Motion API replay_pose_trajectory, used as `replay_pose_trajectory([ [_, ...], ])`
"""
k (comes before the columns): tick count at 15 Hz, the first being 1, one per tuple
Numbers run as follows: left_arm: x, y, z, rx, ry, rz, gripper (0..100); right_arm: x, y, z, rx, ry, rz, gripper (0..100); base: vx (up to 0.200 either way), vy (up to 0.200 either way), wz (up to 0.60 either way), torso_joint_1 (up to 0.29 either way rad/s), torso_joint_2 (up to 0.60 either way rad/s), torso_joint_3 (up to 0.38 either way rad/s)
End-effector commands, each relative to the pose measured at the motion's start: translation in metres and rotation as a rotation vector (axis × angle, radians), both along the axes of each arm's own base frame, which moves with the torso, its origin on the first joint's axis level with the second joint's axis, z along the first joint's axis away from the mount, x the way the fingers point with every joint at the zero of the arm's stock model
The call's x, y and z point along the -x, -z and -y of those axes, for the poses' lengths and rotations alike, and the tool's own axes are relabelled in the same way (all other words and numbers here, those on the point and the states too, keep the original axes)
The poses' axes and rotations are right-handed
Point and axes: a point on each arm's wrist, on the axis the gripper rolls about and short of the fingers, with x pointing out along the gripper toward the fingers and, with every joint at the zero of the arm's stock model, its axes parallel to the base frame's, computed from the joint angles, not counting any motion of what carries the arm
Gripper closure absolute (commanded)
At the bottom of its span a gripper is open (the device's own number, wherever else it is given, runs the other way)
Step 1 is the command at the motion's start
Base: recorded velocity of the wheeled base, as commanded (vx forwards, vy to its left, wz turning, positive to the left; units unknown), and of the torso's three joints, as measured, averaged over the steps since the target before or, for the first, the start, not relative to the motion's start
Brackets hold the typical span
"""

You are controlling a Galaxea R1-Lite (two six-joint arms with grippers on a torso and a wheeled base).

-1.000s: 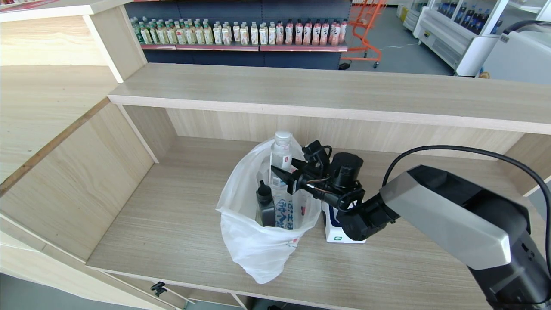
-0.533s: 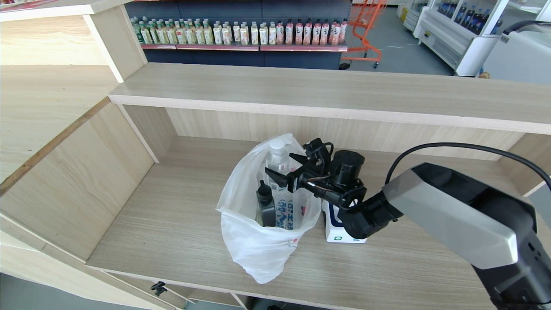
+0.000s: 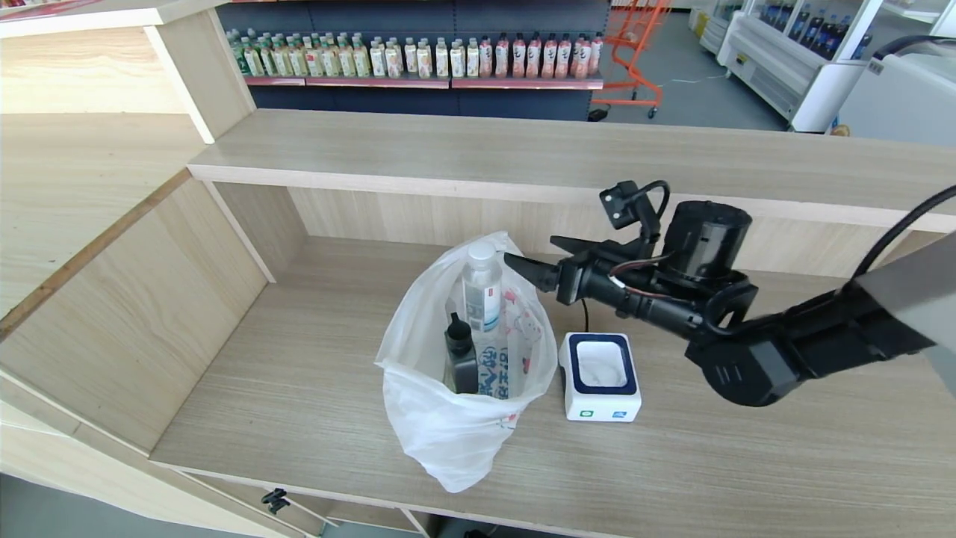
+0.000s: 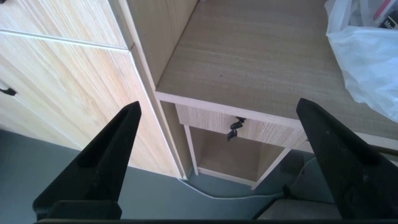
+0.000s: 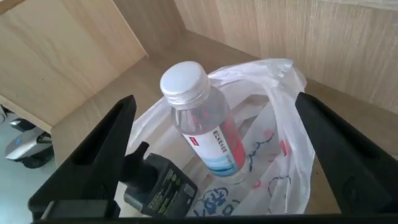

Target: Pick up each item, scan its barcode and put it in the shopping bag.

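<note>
Right gripper point(image 3: 532, 251) wide, empty, near shopping bag point(image 3: 447, 439); scanner point(image 3: 600, 378) beside bag; left gripper point(image 4: 219, 109) wide

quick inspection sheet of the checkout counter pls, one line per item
surface: wooden counter, no spills seen
job's things: shopping bag upright and open, holding a water bottle and a dark bottle; scanner on the counter to its right
clutter: nothing seen
grippers: right gripper beside the water bottle's cap, jaws open, empty; left gripper high over the counter's front edge, jaws open, empty
cables: black cable along the right arm
surroundings: drinks shelf, orange cart, chiller cabinets behind
</note>
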Motion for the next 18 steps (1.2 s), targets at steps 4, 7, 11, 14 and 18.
replay_pose_trajectory([
  [4, 0.000, 0.000, 0.000, 0.000, 0.000, -0.002, 0, 0.210, -0.043, 0.143, -0.008, 0.272, -0.066, 0, 0.000, 0.000, 0.00, 0.000, 0.00, 0.000],
  [7, 0.000, 0.000, 0.000, 0.000, 0.000, -0.002, 0, 0.295, 0.011, 0.176, 0.058, 0.616, -0.168, 0, 0.000, 0.000, 0.00, 0.000, 0.00, 0.000],
  [11, 0.000, 0.000, 0.000, 0.000, 0.000, -0.002, 0, 0.355, 0.068, 0.186, 0.114, 0.743, -0.003, 0, 0.000, 0.000, 0.00, 0.000, 0.00, 0.000],
  [14, 0.000, 0.000, 0.000, 0.000, 0.000, -0.002, 0, 0.357, 0.095, 0.190, 0.124, 0.982, -0.046, 0, 0.000, 0.000, 0.00, 0.000, 0.00, 0.000],
  [18, 0.000, 0.000, 0.000, 0.000, 0.000, -0.002, 0, 0.357, 0.095, 0.190, 0.074, 0.964, -0.061, 0, 0.000, 0.000, 0.00, 0.000, 0.00, 0.000],
])
